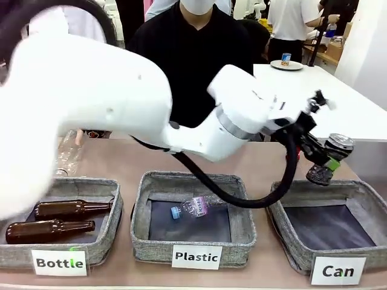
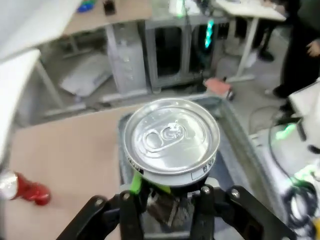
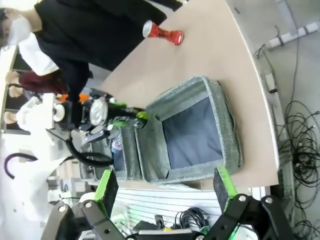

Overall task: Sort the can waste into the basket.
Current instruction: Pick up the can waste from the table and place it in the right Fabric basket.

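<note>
White labels reading "Bottle", "Plastic" and "Can" mark three grey woven baskets lined up along the near edge of the counter, across which a person in a black top faces the robot. The "Bottle" basket, at the left, holds two brown glass bottles lying on their sides. The "Plastic" basket, in the middle, holds one clear plastic bottle with a blue cap and a pink label whose print is too small to read. The "Can" basket, at the right, shows only its dark floor. The white left arm reaches across the middle, its black cable looping in front of the "Plastic" basket. The left gripper is clamped on the dark body of a black-and-silver can, silver top up and tilted, held in the air above the far rim of the "Can" basket. Print on the can's side cannot be read. A red can with a silver top lies on the bare counter, well apart from the baskets. The right gripper hangs high off to the side of the "Can" basket, its jaws spread wide and holding nothing.
</note>
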You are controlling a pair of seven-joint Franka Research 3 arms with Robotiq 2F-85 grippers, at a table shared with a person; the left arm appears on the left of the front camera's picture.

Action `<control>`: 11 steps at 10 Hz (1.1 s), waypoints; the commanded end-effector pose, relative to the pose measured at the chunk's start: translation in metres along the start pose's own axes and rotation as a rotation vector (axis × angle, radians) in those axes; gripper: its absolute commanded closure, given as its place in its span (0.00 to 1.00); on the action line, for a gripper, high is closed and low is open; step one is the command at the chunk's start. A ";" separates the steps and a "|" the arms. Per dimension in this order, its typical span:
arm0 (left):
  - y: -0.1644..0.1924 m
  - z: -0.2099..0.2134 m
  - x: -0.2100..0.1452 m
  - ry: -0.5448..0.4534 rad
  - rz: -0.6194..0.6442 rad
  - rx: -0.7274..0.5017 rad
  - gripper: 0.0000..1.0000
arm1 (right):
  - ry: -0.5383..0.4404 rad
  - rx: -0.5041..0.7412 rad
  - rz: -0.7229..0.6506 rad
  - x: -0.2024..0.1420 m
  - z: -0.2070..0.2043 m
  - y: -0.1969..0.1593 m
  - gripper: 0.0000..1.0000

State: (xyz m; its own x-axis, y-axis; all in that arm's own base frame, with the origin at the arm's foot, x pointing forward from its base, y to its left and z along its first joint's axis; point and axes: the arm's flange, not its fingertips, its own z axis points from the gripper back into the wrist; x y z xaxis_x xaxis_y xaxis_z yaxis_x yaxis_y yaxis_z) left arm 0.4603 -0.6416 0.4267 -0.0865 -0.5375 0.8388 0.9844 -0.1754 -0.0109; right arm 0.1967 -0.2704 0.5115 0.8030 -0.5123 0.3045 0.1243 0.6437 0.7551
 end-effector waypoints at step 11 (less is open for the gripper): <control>-0.020 -0.028 0.013 0.207 0.073 0.029 0.00 | 0.023 -0.019 0.025 -0.004 -0.010 0.011 0.00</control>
State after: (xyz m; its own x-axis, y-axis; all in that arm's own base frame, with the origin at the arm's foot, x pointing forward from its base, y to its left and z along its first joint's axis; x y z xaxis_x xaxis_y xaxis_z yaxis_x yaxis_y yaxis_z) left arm 0.4334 -0.6751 0.4137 -0.0583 -0.7012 0.7105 0.9925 -0.1176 -0.0346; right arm 0.2013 -0.2582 0.5145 0.8171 -0.4832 0.3143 0.1060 0.6619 0.7421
